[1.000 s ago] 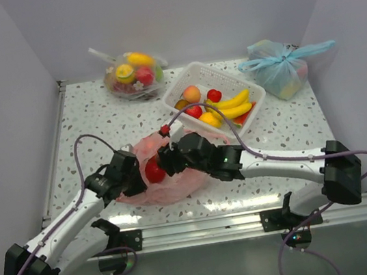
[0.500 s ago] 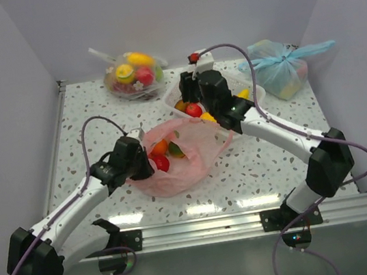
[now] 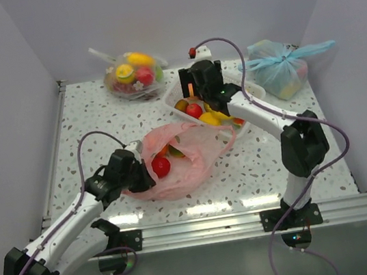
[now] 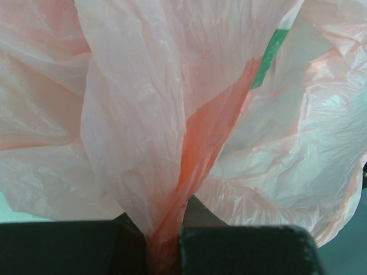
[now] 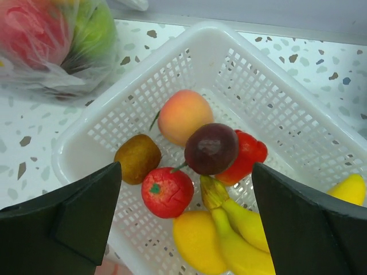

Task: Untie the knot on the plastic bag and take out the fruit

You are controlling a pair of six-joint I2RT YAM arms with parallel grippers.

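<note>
Left jaws clamped on film of the plastic bag [image 3: 187,168], which lies open mid-table toward the near edge, fruit [image 3: 161,166] inside. Right jaws spread wide above the white basket [image 5: 275,109] near the far edge.

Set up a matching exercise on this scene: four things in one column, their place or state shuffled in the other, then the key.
Things
1. left pincer
2. right pincer
3. blue bag
4. clear bag

Place or state
A. at the back, right of the basket, tied in a bow
B. open, above the basket
C. at the back, left of the basket
D. shut on the pink bag

Pairs: 1-D, 2-B, 3-A, 4-C
</note>
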